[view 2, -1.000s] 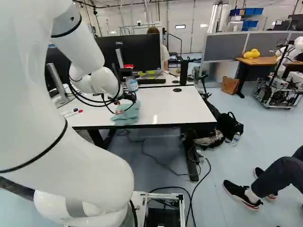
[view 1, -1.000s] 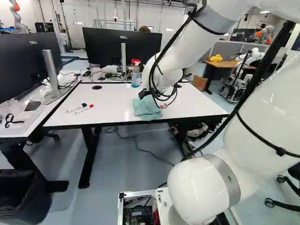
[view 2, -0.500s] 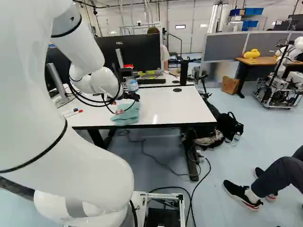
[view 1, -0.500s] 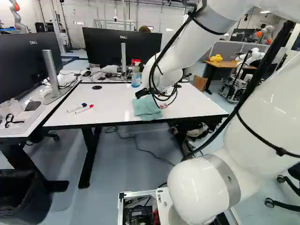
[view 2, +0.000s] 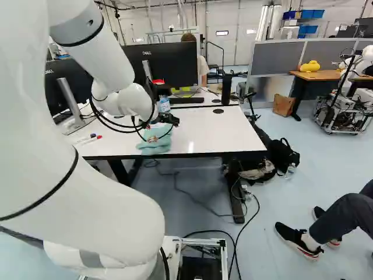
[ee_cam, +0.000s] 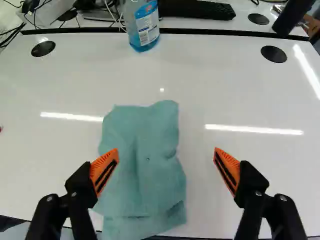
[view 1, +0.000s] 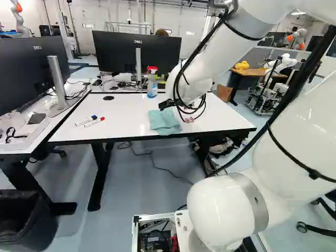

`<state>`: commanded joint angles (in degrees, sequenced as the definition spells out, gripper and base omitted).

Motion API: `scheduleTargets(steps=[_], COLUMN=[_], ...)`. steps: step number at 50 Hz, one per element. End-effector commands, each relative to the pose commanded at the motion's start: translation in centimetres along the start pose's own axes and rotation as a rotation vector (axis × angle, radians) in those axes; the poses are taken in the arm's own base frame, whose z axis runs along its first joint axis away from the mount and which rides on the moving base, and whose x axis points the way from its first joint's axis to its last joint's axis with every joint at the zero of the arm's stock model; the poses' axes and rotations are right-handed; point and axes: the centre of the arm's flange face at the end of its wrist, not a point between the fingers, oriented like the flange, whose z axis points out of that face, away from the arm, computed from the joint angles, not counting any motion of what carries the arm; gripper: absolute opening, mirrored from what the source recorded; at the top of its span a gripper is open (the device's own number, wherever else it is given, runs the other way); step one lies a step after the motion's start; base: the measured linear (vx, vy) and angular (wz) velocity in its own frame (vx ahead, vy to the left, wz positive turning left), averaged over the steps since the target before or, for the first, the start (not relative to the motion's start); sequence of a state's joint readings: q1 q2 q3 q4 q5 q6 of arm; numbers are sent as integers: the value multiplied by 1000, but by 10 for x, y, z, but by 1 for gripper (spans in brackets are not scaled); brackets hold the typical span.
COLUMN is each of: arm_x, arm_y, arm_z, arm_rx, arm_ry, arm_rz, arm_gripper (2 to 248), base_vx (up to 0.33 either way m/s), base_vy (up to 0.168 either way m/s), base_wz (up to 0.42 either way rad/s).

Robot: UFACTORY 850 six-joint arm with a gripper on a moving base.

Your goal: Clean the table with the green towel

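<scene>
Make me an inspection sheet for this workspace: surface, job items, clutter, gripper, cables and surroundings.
Surface: white table with light reflections; spills, nothing seen.
Job items: green towel lies creased by the near edge.
Clutter: two markers left of the towel in the left base view; spray bottle upright at the far edge.
Gripper: the gripper is open above the table, one finger over the towel, nothing gripped.
Cables: arm cables loop beside the wrist; a floor cable runs under the table.
Surroundings: monitors behind and beside the table; black bin at the lower left of the left base view.
</scene>
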<state>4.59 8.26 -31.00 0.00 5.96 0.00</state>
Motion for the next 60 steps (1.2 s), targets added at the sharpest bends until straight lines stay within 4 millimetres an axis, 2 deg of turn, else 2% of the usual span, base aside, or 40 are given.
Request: scheduleTargets(steps=[26, 60], arm_x=[-7, -16], arm_y=[38, 37], arm_z=[-6, -6], arm_rx=[-70, -71], arm_ry=[1, 32], arm_rz=[69, 68], arm_gripper=[247, 247], base_vx=[0, 0], base_vy=[0, 0], base_wz=[0, 0])
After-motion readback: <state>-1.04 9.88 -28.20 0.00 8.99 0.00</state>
